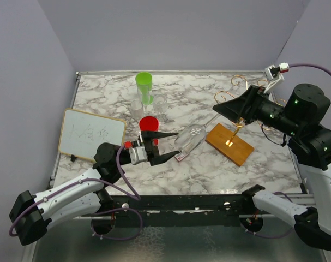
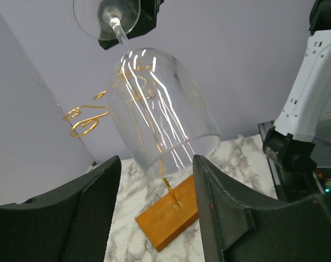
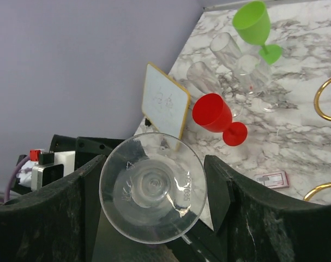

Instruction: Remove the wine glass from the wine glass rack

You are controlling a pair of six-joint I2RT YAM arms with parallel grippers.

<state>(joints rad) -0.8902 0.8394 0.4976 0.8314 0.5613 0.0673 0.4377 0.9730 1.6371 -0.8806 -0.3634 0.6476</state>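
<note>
**A:** Where is the wine glass (image 2: 154,109)?

**B:** Up off the counter (image 1: 181,180), in the gap between the two pairs of jaws. Its round foot sits squarely between the right jaws, with its rim against each finger. Nothing else carries it, so I judge them closed on the foot.

**A:** And its long axis?

**B:** From foot to mouth it runs out ahead of the right jaws toward the left jaws, tilted downward. The open mouth of the bowl faces the left pair.

**A:** What about the left jaws?

**B:** They are spread wide and hold nothing. The bowl's rim hangs just ahead of their fingers (image 2: 89,213) and a little above, right of the gap's centre. As far as the left wrist view shows, it touches neither finger.

**A:** And the wine glass rack (image 1: 229,143)?

**B:** It stands beyond the bowl as seen from the left jaws, and below the right jaws. Its gold curls show behind and through the glass. I can't tell whether any wire touches it, but the foot looks clear of the arms.

**A:** So what does the coming move turn on?

**B:** The right jaws have the foot, while the left jaws are nearer the bowl but at an angle to its axis. For a handover, I'd expect a short push forward and a gentle close, because the wall is thin and slick.
</note>
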